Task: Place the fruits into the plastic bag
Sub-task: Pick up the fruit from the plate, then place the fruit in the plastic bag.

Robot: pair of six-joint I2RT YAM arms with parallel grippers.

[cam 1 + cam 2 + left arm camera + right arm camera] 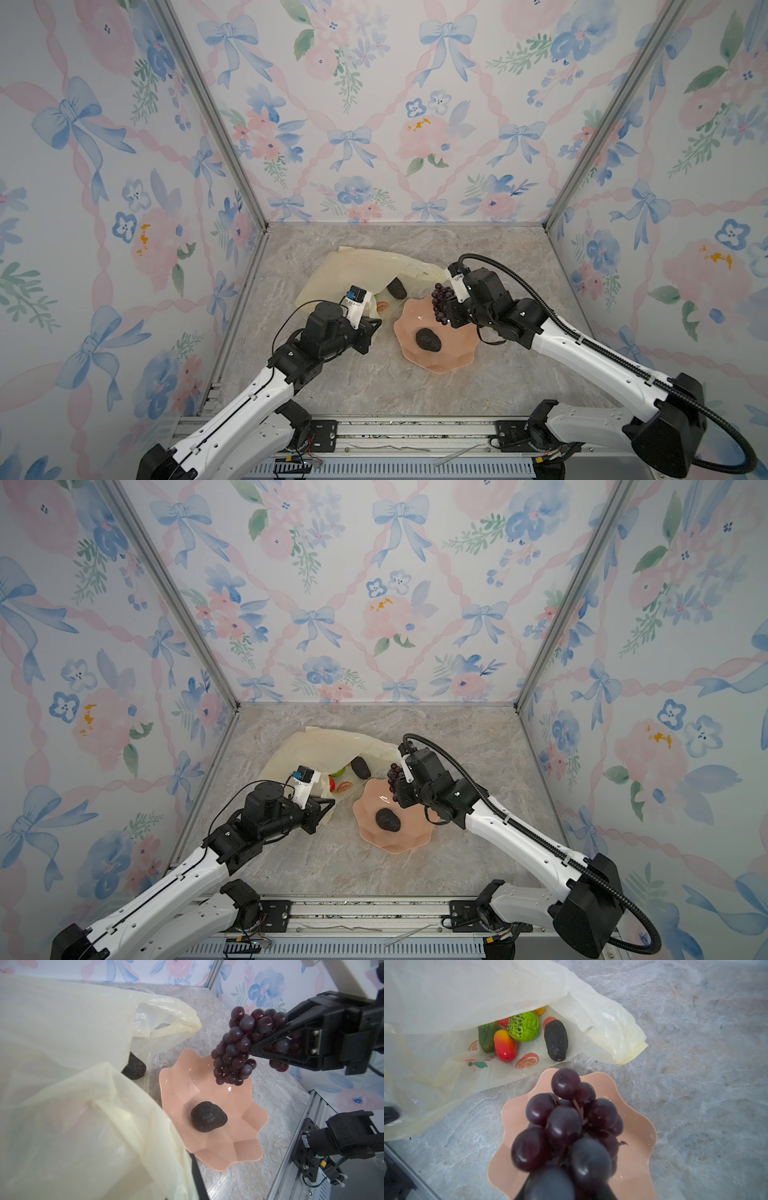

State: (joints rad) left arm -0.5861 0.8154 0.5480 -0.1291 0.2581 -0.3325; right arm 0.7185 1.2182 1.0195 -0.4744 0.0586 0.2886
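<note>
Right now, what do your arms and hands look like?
The left arm and right arm have white shells with black joints. Both hands are black with triangular open-frame fingers: left hand, right hand. A thick black ribbed hose loops along the right arm. A thin black cable arcs off the left, whose white wrist mount carries a blue part.

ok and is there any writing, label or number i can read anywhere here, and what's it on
Nothing here can be read clearly.
plastic bag: tiny orange lettering beside its orange-slice print, too blurred to read.
black mount, seen from the left wrist: small white print, too small to read.
</note>
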